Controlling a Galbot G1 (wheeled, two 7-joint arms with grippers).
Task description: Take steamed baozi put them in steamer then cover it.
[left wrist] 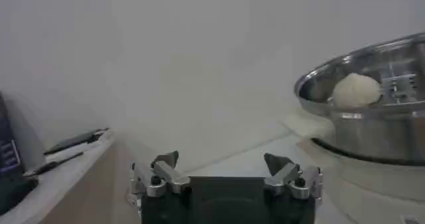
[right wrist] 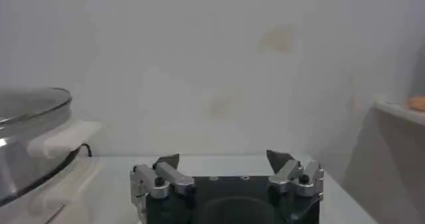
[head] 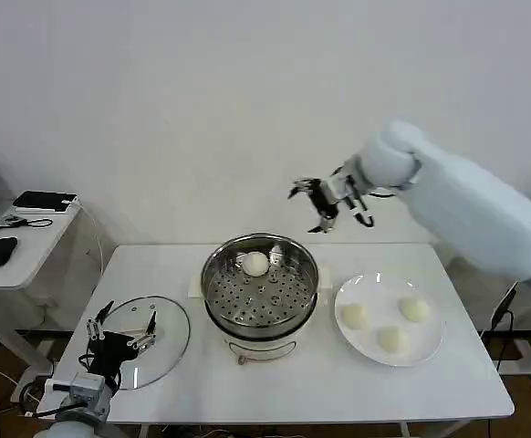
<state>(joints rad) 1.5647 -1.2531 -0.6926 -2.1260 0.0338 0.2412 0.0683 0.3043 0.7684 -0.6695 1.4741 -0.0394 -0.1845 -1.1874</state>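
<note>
**Three buns lying below and to the right of my raised right claw**

Starting at my left: my left claw (head: 124, 330) is hanging low at the near left corner of the worktop (head: 293, 388), fingers spread and gripping nothing. It is sitting right over the cover (head: 147, 341), which is lying flat on the worktop just beside the steamer (head: 260, 290), knob up. That makes my left arm the nearer one for the lid, but I judge that step is not due yet.

In the middle, the steamer is standing open with one baozi (head: 255, 264) resting on the perforated tray, toward the far rim. My left wrist view is showing the same bun (left wrist: 356, 90) peeking above the steel wall.

Further right, my right claw (head: 331, 200) is hovering in the air beyond the steamer's far right rim, fingers parted and carrying nothing. The white plate (head: 390, 319) is sitting just beside the steamer on its right, holding three more baozi (head: 354, 316), (head: 414, 309), (head: 391, 339). From my right claw they are lying downward, nearer to me and to the right, so I reckon the next reach is a descent that way. Being round, the buns are offering no preferred grip axis.

The worktop is plain white, backed by a bare white wall. A side table (head: 15, 239) is standing off to the left.
</note>
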